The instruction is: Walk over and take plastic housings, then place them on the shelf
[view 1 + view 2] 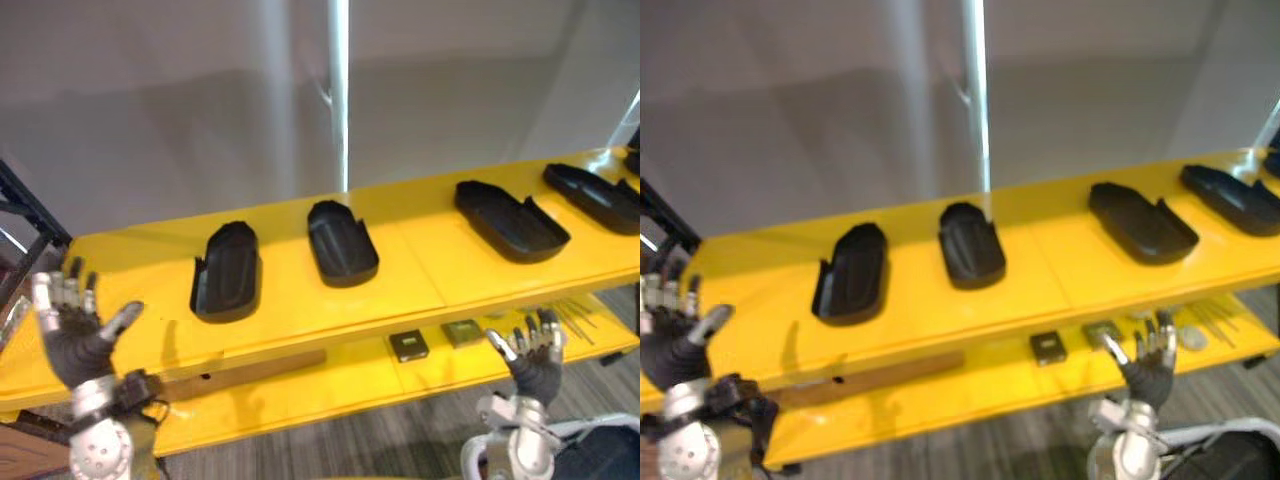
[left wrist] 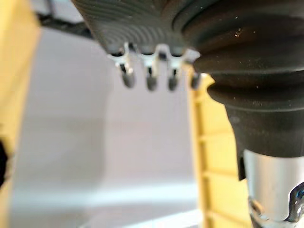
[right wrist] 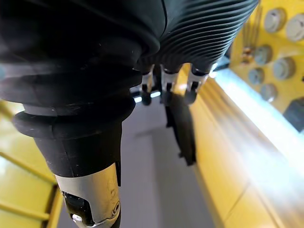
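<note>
Left hand (image 1: 82,340): fingers spread straight, short of the yellow metal shelf (image 1: 420,270).
Right hand (image 1: 535,358): fingers splayed upward, below black plastic housings (image 1: 228,272).

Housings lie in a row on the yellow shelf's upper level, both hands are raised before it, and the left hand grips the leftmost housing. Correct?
Not the grip. The left eye view shows the left hand open and empty, apart from the leftmost housing. The row on the yellow shelf and the raised right hand are as stated.
</note>
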Motion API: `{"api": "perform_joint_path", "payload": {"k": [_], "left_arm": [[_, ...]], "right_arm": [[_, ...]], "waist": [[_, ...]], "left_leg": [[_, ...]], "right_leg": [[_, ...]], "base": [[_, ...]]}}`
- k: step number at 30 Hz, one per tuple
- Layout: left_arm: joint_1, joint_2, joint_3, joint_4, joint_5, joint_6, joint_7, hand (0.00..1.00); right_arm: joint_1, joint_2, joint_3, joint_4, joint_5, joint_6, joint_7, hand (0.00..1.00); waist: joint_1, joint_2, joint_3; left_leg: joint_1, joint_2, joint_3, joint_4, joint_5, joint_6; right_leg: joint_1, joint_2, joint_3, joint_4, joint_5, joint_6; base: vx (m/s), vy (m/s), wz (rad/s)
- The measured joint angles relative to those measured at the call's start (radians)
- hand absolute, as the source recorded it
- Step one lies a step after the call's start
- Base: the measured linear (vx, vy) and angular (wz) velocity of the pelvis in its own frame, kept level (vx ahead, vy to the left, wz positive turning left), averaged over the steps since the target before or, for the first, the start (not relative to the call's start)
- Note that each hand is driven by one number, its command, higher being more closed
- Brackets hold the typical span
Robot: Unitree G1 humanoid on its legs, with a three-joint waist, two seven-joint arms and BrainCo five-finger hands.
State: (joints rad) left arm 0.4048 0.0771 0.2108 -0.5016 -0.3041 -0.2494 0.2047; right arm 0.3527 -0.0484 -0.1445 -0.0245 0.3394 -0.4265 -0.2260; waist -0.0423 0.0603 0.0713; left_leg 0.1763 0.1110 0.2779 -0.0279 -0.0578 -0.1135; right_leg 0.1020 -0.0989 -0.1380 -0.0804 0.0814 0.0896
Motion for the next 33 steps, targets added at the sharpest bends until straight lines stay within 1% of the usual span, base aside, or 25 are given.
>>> {"api": "perform_joint_path", "payload": {"k": [2,3,4,5,6,8,9,10,11,13,14,16,17,19,20,22,23,25,26,27,28,30,31,32,33], "left_arm": [[-0.004,-0.007,-0.019,0.017,0.011,0.046,-0.008,1.00],[-0.004,-0.007,-0.035,0.038,0.038,0.085,-0.006,1.00],[-0.006,-0.007,-0.041,0.052,0.045,0.099,-0.002,1.00],[-0.015,-0.005,-0.051,0.076,0.054,0.140,0.013,1.00],[-0.026,-0.001,-0.059,0.097,0.121,0.180,0.035,1.00],[-0.045,0.019,-0.064,0.117,0.241,0.247,0.067,1.00],[-0.051,0.034,-0.064,0.121,0.273,0.264,0.072,1.00],[-0.057,0.081,-0.063,0.126,0.350,0.304,0.098,1.00],[-0.058,0.088,-0.062,0.127,0.365,0.312,0.101,1.00],[-0.078,0.146,-0.052,0.130,0.442,0.362,0.104,1.00],[-0.084,0.157,-0.051,0.130,0.453,0.370,0.101,1.00],[-0.102,0.182,-0.036,0.130,0.552,0.404,0.060,1.00],[-0.103,0.194,-0.034,0.130,0.565,0.409,0.050,1.00],[-0.103,0.246,-0.032,0.130,0.642,0.411,-0.004,1.00],[-0.103,0.260,-0.031,0.130,0.658,0.411,-0.020,1.00],[-0.104,0.316,-0.024,0.130,0.710,0.411,-0.081,1.00],[-0.104,0.330,-0.020,0.130,0.717,0.410,-0.098,1.00],[-0.106,0.392,-0.014,0.130,0.719,0.406,-0.164,1.00],[-0.107,0.407,-0.010,0.129,0.720,0.401,-0.185,1.00],[-0.111,0.436,0.001,0.129,0.719,0.390,-0.234,1.00],[-0.113,0.450,0.011,0.128,0.719,0.385,-0.258,1.00],[-0.131,0.518,0.030,0.124,0.707,0.355,-0.383,1.00],[-0.131,0.523,0.032,0.122,0.706,0.353,-0.391,1.00],[-0.131,0.575,0.036,0.097,0.691,0.342,-0.477,1.00],[-0.132,0.581,0.038,0.094,0.685,0.339,-0.488,1.00]], "right_arm": [[-0.003,0.000,0.012,0.006,-0.002,0.000,-0.018,0.00],[-0.004,-0.001,0.021,0.015,-0.005,0.000,-0.026,0.00],[-0.004,-0.001,0.025,0.019,-0.010,0.000,-0.030,0.00],[-0.005,-0.001,0.036,0.028,-0.014,0.000,-0.039,0.00],[-0.006,-0.001,0.045,0.038,-0.019,0.000,-0.045,0.00],[-0.006,-0.002,0.052,0.039,-0.019,0.000,-0.058,0.00],[-0.006,-0.003,0.052,0.039,-0.019,0.000,-0.061,0.00],[-0.007,-0.010,0.054,0.039,-0.019,0.000,-0.064,0.00],[-0.007,-0.012,0.055,0.039,-0.019,0.000,-0.065,0.00],[-0.004,-0.028,0.058,0.039,-0.017,0.000,-0.075,0.00],[-0.004,-0.030,0.058,0.039,-0.014,0.000,-0.078,0.00],[-0.005,-0.034,0.058,0.038,-0.007,0.000,-0.076,0.00],[-0.005,-0.036,0.057,0.038,-0.005,0.000,-0.075,0.00],[-0.006,-0.055,0.056,0.038,0.008,0.000,-0.071,0.00],[-0.007,-0.062,0.054,0.037,0.009,0.000,-0.068,0.00],[-0.017,-0.084,0.038,0.033,0.012,0.000,-0.052,0.00],[-0.022,-0.091,0.037,0.032,0.014,0.000,-0.052,0.00],[-0.037,-0.119,0.031,0.030,0.022,0.010,-0.037,0.00],[-0.042,-0.124,0.028,0.030,0.023,0.013,-0.035,0.00],[-0.051,-0.130,0.021,0.028,0.031,0.016,-0.033,0.00],[-0.054,-0.134,0.016,0.027,0.031,0.018,-0.034,0.00],[-0.058,-0.153,-0.005,0.025,0.031,0.033,-0.033,0.00],[-0.058,-0.155,-0.005,0.025,0.031,0.034,-0.033,0.00],[-0.065,-0.174,-0.007,0.025,0.031,0.043,-0.033,0.00],[-0.065,-0.175,-0.008,0.025,0.031,0.043,-0.033,0.00]], "waist": [[0.001,-0.005,0.006],[0.002,-0.009,0.009],[0.002,-0.011,0.010],[0.001,-0.017,0.016],[0.001,-0.018,0.020],[0.001,-0.033,0.038],[0.001,-0.036,0.041],[0.001,-0.042,0.045],[0.001,-0.042,0.045],[0.000,-0.041,0.045],[0.000,-0.040,0.046],[-0.001,-0.033,0.050],[-0.001,-0.031,0.052],[-0.001,-0.022,0.057],[-0.001,-0.020,0.058],[-0.001,-0.015,0.061],[-0.001,-0.014,0.061],[0.000,-0.011,0.063],[0.000,-0.010,0.064],[0.000,-0.007,0.065],[-0.001,-0.005,0.066],[0.002,0.002,0.069],[0.002,0.003,0.070],[0.001,0.010,0.070],[0.001,0.011,0.069]], "left_leg": [[-0.001,0.001,-0.002,0.000,0.000,0.000],[-0.001,0.001,-0.002,0.000,0.000,0.000],[-0.001,0.001,-0.002,0.000,0.000,0.000],[-0.001,0.000,-0.002,0.000,-0.001,0.001],[-0.001,0.000,-0.002,0.000,-0.001,0.001],[-0.001,0.000,-0.001,0.000,-0.001,0.001],[-0.001,0.000,-0.001,0.000,-0.001,0.001],[-0.002,0.001,0.002,-0.001,-0.002,0.001],[-0.002,0.001,0.002,-0.001,-0.003,0.001],[-0.003,0.000,0.007,0.000,-0.004,0.002],[-0.003,-0.001,0.008,0.000,-0.004,0.002],[-0.002,0.000,0.011,0.001,-0.006,0.003],[-0.002,0.001,0.011,0.001,-0.007,0.003],[-0.002,0.002,0.013,0.002,-0.008,0.003],[-0.002,0.002,0.014,0.002,-0.008,0.003],[-0.001,0.004,0.016,0.004,-0.009,0.004],[-0.001,0.004,0.017,0.004,-0.009,0.004],[0.000,0.004,0.019,0.005,-0.009,0.005],[0.000,0.004,0.019,0.005,-0.009,0.005],[0.000,0.004,0.020,0.005,-0.009,0.005],[0.000,0.004,0.020,0.006,-0.009,0.005],[-0.001,0.004,0.019,0.006,-0.009,0.005],[-0.001,0.004,0.019,0.006,-0.009,0.005],[-0.001,0.004,0.019,0.006,-0.010,0.005],[-0.001,0.004,0.019,0.006,-0.010,0.006]], "right_leg": [[0.001,0.001,-0.002,0.000,0.000,0.000],[0.001,0.001,-0.002,0.000,0.000,0.000],[0.001,0.001,-0.002,0.000,0.000,0.000],[0.001,0.000,-0.002,0.000,0.000,0.001],[0.001,0.000,-0.002,0.000,0.000,0.001],[-0.001,0.000,-0.001,0.000,0.000,0.001],[-0.001,0.000,-0.001,0.000,0.000,0.001],[-0.004,0.001,0.001,0.000,0.000,0.001],[-0.005,0.001,0.001,0.000,0.000,0.001],[-0.012,0.000,0.005,0.000,0.000,0.001],[-0.013,0.000,0.006,0.000,0.001,0.001],[-0.014,0.001,0.007,0.000,0.001,0.001],[-0.014,0.002,0.008,0.000,0.001,0.001],[-0.014,0.004,0.009,0.000,0.001,0.001],[-0.014,0.004,0.009,0.000,0.001,0.001],[-0.014,0.005,0.011,0.000,0.001,0.001],[-0.014,0.005,0.012,0.000,0.001,0.001],[-0.014,0.005,0.013,0.000,0.001,0.001],[-0.014,0.005,0.013,0.000,0.001,0.001],[-0.014,0.005,0.014,0.000,0.001,0.001],[-0.014,0.005,0.014,0.000,0.001,0.001],[-0.014,0.005,0.014,0.000,0.001,0.001],[-0.014,0.005,0.014,0.000,0.001,0.001],[-0.015,0.005,0.013,0.000,0.001,0.001],[-0.015,0.006,0.013,0.000,0.001,0.001]], "base": [[0.01,-0.001,0.03],[0.00,0.000,0.00],[0.00,0.000,0.00],[0.00,0.000,0.00],[0.00,0.000,0.00],[0.00,0.000,0.00],[0.00,0.000,0.00],[0.00,0.000,0.00],[0.02,0.000,-0.06],[0.03,0.008,-0.05],[0.00,0.000,0.00],[0.00,0.001,-0.02],[0.00,0.000,0.00],[0.00,0.000,0.00],[0.00,0.000,0.00],[0.00,0.000,0.00],[0.00,0.000,0.00],[0.00,0.000,0.00],[0.00,0.000,0.00],[0.00,0.000,0.00],[0.00,0.000,0.00],[0.00,0.000,0.00],[0.00,0.000,0.00],[0.00,0.000,0.00],[0.00,0.000,0.00]]}}
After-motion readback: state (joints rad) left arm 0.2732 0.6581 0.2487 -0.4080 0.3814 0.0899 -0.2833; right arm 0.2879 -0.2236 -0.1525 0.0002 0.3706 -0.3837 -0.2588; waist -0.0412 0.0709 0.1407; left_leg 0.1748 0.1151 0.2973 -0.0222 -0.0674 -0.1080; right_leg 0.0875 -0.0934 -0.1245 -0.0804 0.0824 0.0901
